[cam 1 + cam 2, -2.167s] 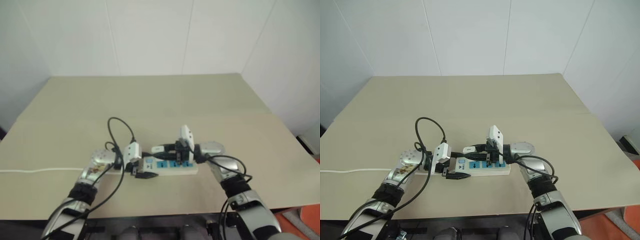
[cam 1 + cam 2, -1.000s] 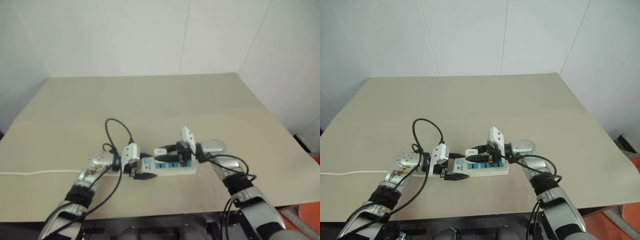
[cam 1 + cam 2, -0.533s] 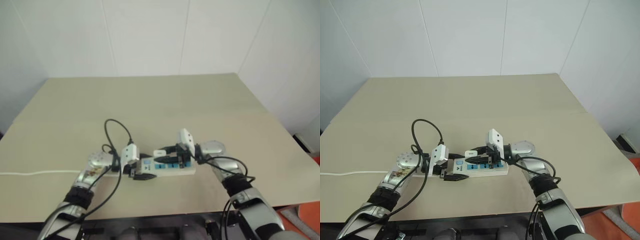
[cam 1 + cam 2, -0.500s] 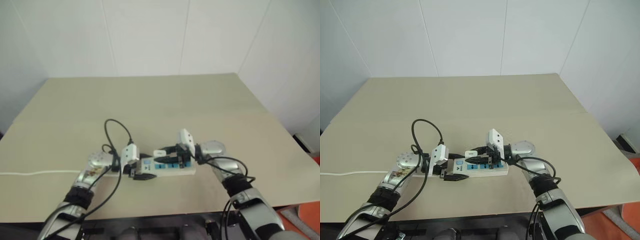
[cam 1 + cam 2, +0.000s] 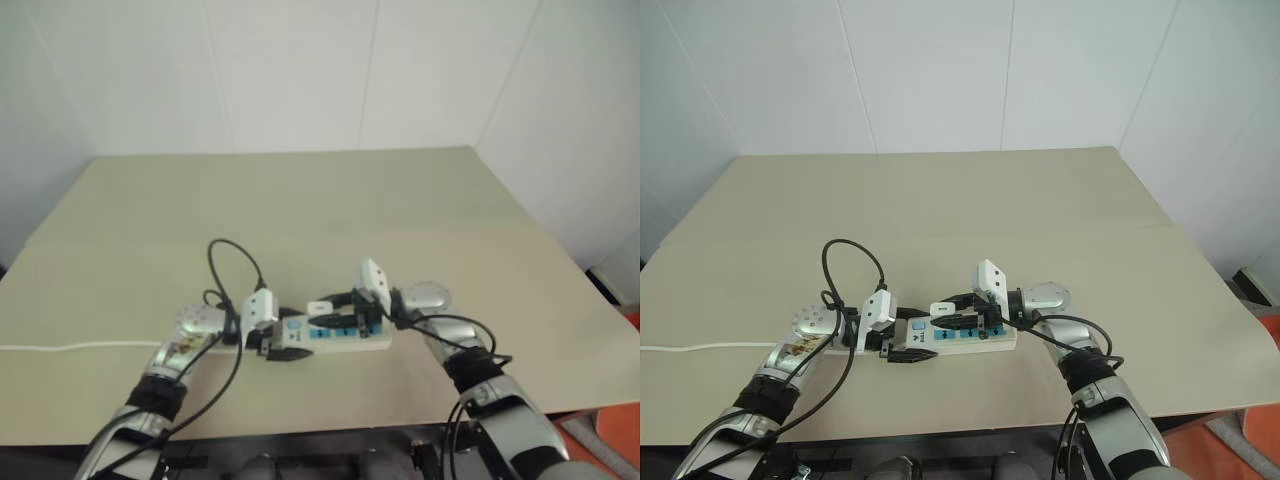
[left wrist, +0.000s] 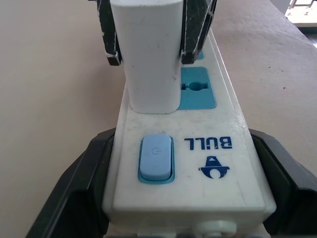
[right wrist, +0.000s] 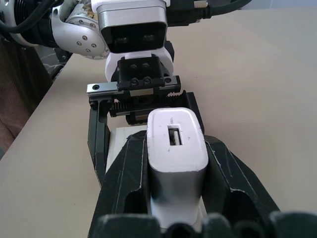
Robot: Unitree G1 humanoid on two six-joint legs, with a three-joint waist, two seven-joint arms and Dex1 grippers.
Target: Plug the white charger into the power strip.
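The left gripper (image 6: 163, 233) clamps its two black fingers against the long sides of the power strip (image 6: 208, 144) at the switch end, apparently to keep the bar from sliding or tipping on the table (image 5: 1060, 210) while force goes into it. The right gripper (image 7: 176, 198) pinches the white charger (image 7: 176, 144) between its fingers, holding it upright on the socket next to the blue switch (image 6: 156, 158). The charger looks seated or nearly so, though its prongs are hidden.
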